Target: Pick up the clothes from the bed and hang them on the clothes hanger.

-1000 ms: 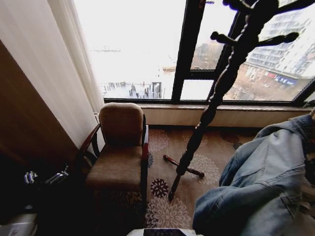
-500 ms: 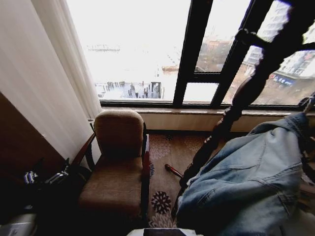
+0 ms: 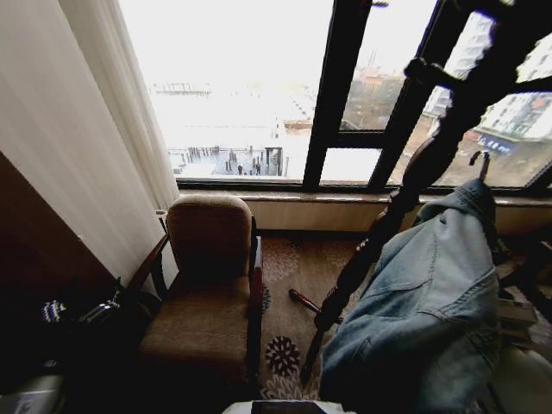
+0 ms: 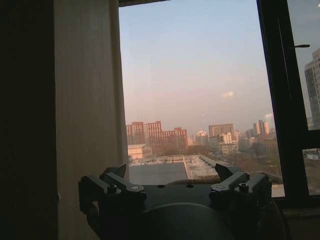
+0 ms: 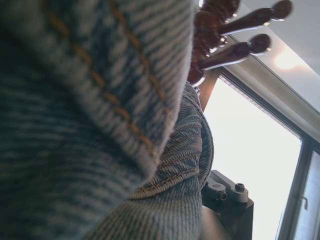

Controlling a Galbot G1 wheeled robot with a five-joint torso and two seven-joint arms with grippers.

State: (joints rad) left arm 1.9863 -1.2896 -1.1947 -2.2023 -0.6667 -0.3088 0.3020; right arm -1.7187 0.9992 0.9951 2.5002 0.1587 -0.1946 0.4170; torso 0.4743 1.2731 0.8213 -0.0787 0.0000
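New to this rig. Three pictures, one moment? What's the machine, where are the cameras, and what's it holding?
Yes, one moment from three cameras on a wheeled robot with two arms. One camera sits on its head, one on each wrist.

Head view: a hotel-style room by a big window. The denim jacket hangs in the air on the robot's right, with a small metal hook poking out above its collar. Beside it stands a dark wooden coat stand, and farther left an armchair on patterned carpet.

Left wrist view: the left gripper, fingers apart and empty, pointing at the window.

Right wrist view: denim close against the lens, the coat stand's pegs above, and part of the right gripper pressed against the cloth. Its grip is hidden, though the jacket appears to be carried on that side.
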